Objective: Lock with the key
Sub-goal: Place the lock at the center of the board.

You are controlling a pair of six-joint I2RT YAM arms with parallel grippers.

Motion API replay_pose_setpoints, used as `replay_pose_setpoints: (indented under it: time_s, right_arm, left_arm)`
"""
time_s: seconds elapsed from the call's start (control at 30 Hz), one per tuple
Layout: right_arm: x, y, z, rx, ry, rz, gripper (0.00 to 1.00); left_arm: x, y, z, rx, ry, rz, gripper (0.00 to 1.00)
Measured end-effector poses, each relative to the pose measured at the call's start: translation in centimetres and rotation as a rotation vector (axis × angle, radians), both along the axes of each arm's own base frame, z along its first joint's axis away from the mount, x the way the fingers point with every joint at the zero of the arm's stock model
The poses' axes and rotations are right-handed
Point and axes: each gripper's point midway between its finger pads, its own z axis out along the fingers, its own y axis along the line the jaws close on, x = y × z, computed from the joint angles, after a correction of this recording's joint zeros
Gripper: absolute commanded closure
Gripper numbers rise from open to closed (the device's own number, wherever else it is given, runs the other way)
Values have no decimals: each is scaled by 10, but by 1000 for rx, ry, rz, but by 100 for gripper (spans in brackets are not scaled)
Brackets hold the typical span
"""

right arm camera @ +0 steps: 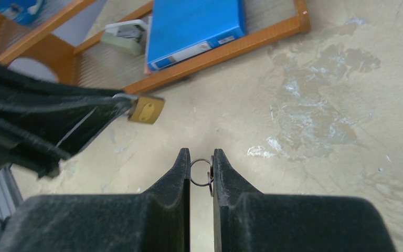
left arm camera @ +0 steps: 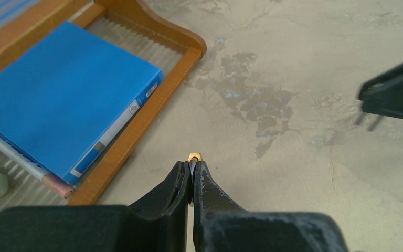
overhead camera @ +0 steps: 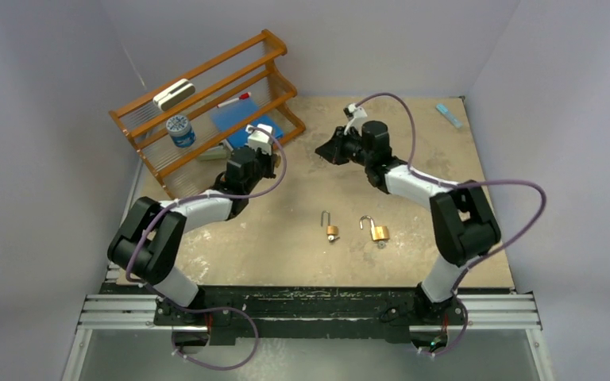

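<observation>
My left gripper (overhead camera: pixel 272 161) is shut on a small brass padlock (right arm camera: pixel 147 109) and holds it above the table beside the rack. In the left wrist view only the padlock's brass corner (left arm camera: pixel 194 157) shows past the closed fingers (left arm camera: pixel 203 181). My right gripper (overhead camera: pixel 323 151) faces it a short way to the right and is shut on the key (right arm camera: pixel 210 176). The key lies edge-on against one finger, with its wire ring (right arm camera: pixel 200 172) showing between the jaws. A gap of bare table separates the key from the padlock.
Two more brass padlocks with raised shackles lie mid-table (overhead camera: pixel 331 228), (overhead camera: pixel 376 230). A wooden rack (overhead camera: pixel 206 95) at the back left holds a blue book (overhead camera: pixel 242 119), a blue-lidded jar (overhead camera: pixel 180 131) and a white item (overhead camera: pixel 173 94). A light blue strip (overhead camera: pixel 448 115) lies at the back right.
</observation>
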Motion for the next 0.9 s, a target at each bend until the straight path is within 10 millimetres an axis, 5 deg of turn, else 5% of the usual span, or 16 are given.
replay_pose_setpoints:
  time_s: [0.33, 0.7, 0.9]
  right_arm:
    - [50, 46, -67, -3, 165, -71, 100]
    - [27, 86, -112, -19, 275, -15, 100]
    - [17, 95, -116, -19, 289, 9, 75]
  left_arm:
    - [1, -1, -46, 34, 96, 28, 100]
    - [5, 0, -80, 61, 157, 50, 97]
    - [7, -2, -80, 48, 159, 54, 90]
